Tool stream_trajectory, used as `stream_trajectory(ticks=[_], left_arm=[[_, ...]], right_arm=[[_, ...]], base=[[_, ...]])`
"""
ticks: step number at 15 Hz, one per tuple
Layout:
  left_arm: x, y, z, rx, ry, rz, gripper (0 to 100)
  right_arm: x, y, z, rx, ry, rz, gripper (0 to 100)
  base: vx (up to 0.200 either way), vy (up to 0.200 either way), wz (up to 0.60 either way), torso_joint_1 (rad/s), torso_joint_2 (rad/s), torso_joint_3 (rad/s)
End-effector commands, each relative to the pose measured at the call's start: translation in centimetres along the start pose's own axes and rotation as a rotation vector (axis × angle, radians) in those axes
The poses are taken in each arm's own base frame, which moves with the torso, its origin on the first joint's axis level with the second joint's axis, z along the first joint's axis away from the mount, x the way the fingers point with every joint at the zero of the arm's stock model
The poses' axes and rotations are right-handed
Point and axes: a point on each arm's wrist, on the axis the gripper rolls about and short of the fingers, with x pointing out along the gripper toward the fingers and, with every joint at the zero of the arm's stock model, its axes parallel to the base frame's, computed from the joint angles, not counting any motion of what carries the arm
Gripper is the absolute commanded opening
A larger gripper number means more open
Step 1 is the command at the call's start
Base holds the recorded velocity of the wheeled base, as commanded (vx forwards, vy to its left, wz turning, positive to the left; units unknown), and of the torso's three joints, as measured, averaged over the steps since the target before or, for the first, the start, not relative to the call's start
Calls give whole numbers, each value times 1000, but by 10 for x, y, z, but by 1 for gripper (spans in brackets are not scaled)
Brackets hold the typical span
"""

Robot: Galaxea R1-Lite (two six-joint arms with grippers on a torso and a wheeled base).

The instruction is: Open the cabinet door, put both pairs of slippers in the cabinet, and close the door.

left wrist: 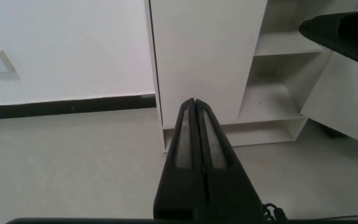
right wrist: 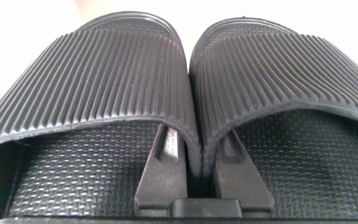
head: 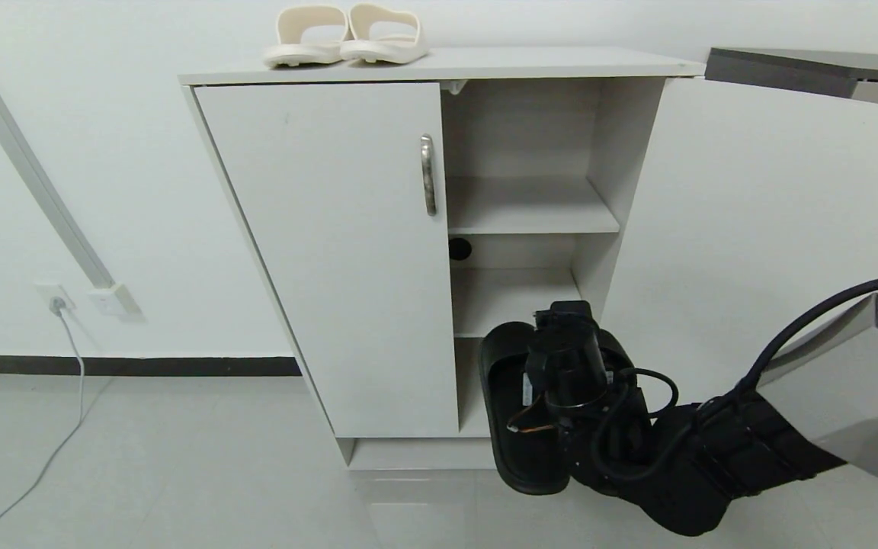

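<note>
One white cabinet [head: 332, 267] stands on grey tiles [head: 180, 473] against a white wall [head: 104, 152].

No text legible, it seems.

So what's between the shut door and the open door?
Bare shelves, seen in the head view. Black slippers in the right end effector hang before the bottom compartment.
</note>
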Motion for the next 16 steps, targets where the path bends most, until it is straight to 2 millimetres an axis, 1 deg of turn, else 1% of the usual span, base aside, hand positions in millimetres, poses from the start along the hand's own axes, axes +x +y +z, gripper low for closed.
stream_trajectory(ticks=[1, 4, 9, 12, 16], left_arm=[[0, 0, 0, -1, 1, 0, 0], [0, 0, 0, -1, 1, 0, 0], [0, 0, 0, -1, 1, 0, 0], [0, 0, 0, -1, 1, 0, 0], [0, 0, 0, 1, 3, 0, 0]], right_arm=[[5, 1, -7, -7, 9, -5, 0], [13, 0, -14, -9, 11, -16, 0], [17, 1, -20, -13, 17, -18, 0], [26, 1, -27, -12, 18, -20, 0], [31, 2, -22, 3, 6, -20, 0]], base=[[0, 0, 0, 0, 0, 0], [0, 0, 0, 0, 0, 0], [0, 0, 0, 0, 0, 0], [0, 0, 0, 1, 2, -150], [0, 0, 0, 2, 4, -193]])
